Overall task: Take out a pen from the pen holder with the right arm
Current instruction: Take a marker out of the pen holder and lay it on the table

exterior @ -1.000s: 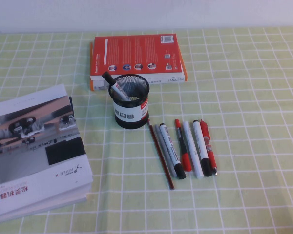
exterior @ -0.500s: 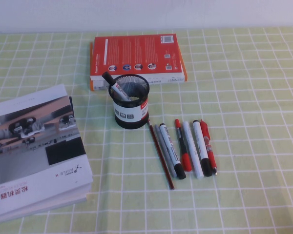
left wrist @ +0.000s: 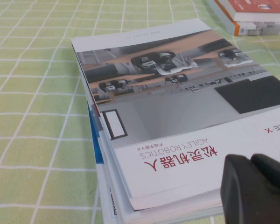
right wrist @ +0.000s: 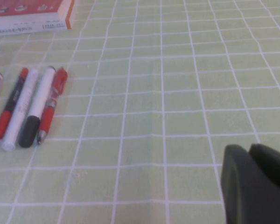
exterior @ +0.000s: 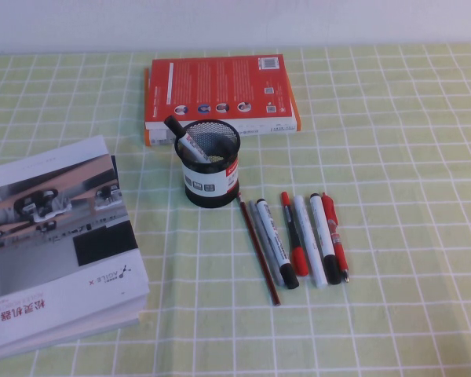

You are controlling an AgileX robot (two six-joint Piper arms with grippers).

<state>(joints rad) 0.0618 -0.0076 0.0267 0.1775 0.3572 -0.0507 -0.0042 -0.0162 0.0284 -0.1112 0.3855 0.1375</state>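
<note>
The black mesh pen holder (exterior: 210,163) stands upright near the middle of the desk (exterior: 392,141), which has a green checked cloth over it. One black-capped pen (exterior: 183,135) leans inside the holder, its top poking over the rim toward the robot's left.

Just behind the holder lies an orange book (exterior: 220,90). Well apart on the left sits a stack of booklets (exterior: 55,243). In front and slightly right, loose pens (exterior: 302,234) lie side by side, with a thin red pencil (exterior: 259,251) nearest the holder.

Only the high view takes in the holder, and the hands show only in their own wrist views. The right hand (right wrist: 247,149) is pressed together, holding nothing, above bare cloth. The loose pens and a corner of the book lie well beyond it. The left hand (left wrist: 249,161), fingers together, hangs over the near corner of the booklets.
</note>
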